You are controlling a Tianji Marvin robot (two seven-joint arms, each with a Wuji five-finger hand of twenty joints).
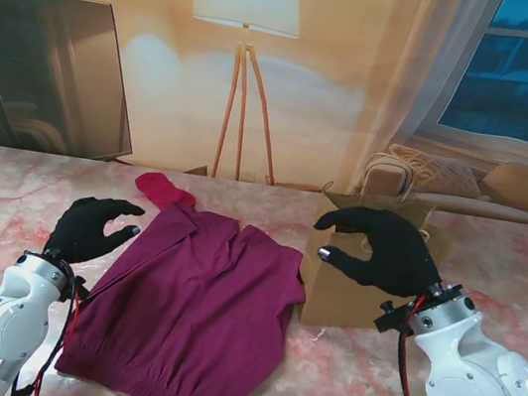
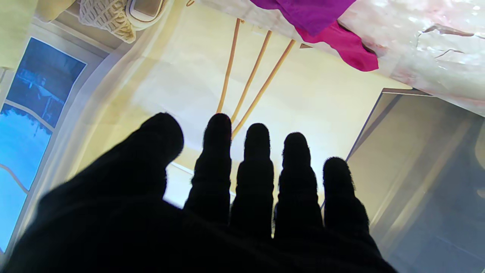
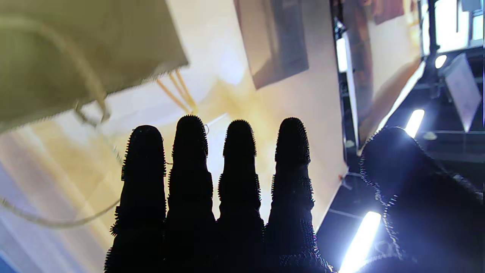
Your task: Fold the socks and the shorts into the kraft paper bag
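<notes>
Maroon shorts lie spread flat on the marble table, waistband nearest me. A red sock sits at their far left corner; the left wrist view shows the sock beside a shorts edge. The kraft paper bag stands upright right of the shorts, its wall filling part of the right wrist view. My left hand hovers left of the shorts, fingers apart, holding nothing. My right hand hangs in front of the bag's top, fingers extended, empty.
A floor lamp stands behind the table, a dark TV screen at the far left. A sofa with a knitted cushion lies beyond the far right edge. The pink marble table shows on both sides.
</notes>
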